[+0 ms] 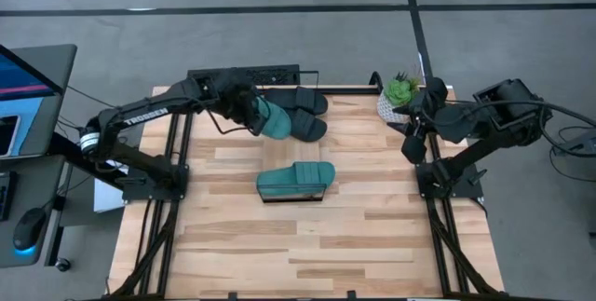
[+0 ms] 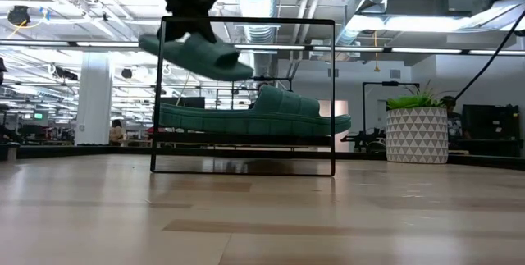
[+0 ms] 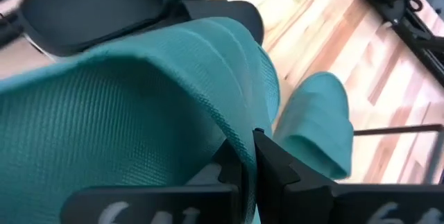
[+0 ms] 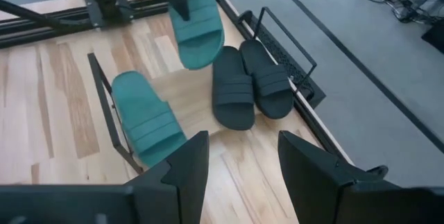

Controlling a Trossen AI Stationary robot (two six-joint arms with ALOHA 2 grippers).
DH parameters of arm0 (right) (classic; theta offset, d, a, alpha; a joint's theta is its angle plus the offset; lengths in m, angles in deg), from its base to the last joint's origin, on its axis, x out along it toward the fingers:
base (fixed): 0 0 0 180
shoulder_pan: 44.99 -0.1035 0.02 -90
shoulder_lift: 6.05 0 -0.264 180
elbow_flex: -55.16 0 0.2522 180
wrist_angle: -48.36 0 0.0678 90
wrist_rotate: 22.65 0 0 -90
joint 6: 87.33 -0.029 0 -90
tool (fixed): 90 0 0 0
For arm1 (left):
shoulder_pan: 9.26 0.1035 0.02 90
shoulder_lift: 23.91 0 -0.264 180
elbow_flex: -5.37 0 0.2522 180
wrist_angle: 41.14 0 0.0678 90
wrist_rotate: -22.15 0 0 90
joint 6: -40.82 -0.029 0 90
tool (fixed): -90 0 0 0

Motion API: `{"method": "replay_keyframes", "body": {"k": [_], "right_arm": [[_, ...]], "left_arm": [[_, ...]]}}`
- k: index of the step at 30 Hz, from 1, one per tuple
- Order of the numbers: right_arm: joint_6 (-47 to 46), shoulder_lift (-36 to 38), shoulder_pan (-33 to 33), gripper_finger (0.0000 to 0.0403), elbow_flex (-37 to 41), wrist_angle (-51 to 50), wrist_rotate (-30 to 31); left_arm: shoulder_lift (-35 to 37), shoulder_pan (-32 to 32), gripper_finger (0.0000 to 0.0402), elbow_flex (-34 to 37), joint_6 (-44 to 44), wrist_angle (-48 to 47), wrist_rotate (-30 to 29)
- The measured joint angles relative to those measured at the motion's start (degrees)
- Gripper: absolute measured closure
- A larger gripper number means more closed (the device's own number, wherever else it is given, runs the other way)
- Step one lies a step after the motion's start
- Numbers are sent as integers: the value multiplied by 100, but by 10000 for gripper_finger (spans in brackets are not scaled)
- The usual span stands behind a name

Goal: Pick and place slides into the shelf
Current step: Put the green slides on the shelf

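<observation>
Looking straight down, we've got the left gripper (image 1: 250,112) up at the far side of the counter (image 1: 307,245), and its fingers (image 3: 267,168) are clamped shut on one teal slide (image 1: 272,120). The wrist camera shows the strap edge pinched right between them, with the rest of the sandal sticking out past the tips. From counter height that slide (image 2: 197,56) hangs tilted in the air, clear of the wood, near the top left corner of the shelf frame.

The second teal slide (image 1: 296,181) is already lying on the shelf (image 1: 317,197), roughly mid-counter. In the low view it lies flat along the black wire frame (image 2: 332,93), toe pointing right.

The two black slides (image 1: 307,115) lie side by side, touching, on the counter near the far edge, just beside the held teal one. The right wrist view shows them well, just beside a black rail at the counter's edge.

The right gripper (image 4: 239,172) is parked over at the right edge of the counter, close to a small potted plant (image 1: 399,96) in a white patterned pot. Its fingers stand apart with nothing between them, and they point across the counter toward all four slides.
</observation>
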Motion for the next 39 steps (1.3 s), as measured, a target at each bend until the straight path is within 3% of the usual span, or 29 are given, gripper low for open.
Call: {"method": "replay_keyframes", "body": {"k": [11, 30, 39], "right_arm": [[-4, 0, 2, 236, 0, -1, -17], [29, 0, 0, 236, 0, 1, -35], [42, -2, -144, 236, 2, -1, -170]], "left_arm": [[-3, -212, 401, 1155, 904, 1091, 6], [-88, -1035, 401, 1211, 2272, 1393, -1115], [-563, -1360, 401, 1211, 2739, 1824, -1149]]}}
